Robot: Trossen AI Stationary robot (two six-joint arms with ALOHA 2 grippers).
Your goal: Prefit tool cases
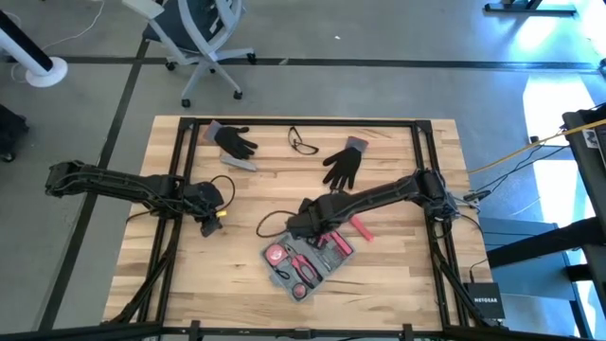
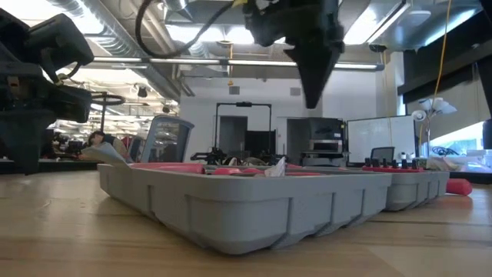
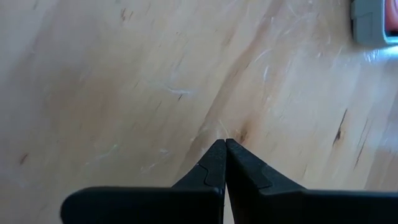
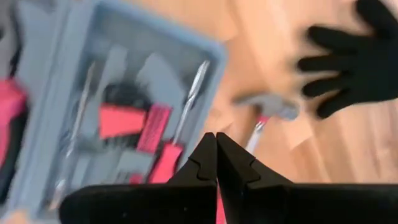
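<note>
1. the tool case (image 1: 308, 262) lay open and flat on the wooden surface (image 1: 398, 275), set at a slant, and served as the landmark for everything else.
2. inside the tool case, moulded recesses held red-handled tools: pliers (image 1: 301, 268) and a round red item (image 1: 276, 254) in one half, a row of red-and-metal drivers (image 4: 180, 134) in the other half.
3. in the low view the tool case (image 2: 254, 196) showed as a shallow grey tray with ribbed walls, red handles just rising above its rim.
4. a small hammer (image 1: 361, 228) with a red handle lay on the surface just beside the tool case, outside it, on the side toward the gloves.
5. the right gripper (image 1: 305, 223) hung above the far edge of the tool case, its jaws pressed together and holding nothing.
6. the left gripper (image 1: 209, 225) sat well to the left of the tool case, over bare wood, its jaws together and empty.
7. two black gloves lay beyond the tool case: one glove (image 1: 345, 163) behind the hammer, the other glove (image 1: 233, 140) farther off to the left.
8. a pair of glasses (image 1: 302, 142) lay between the two gloves, well apart from the tool case.
9. a slim grey bar (image 1: 240, 163) lay next to the left glove, far from the tool case.
</note>
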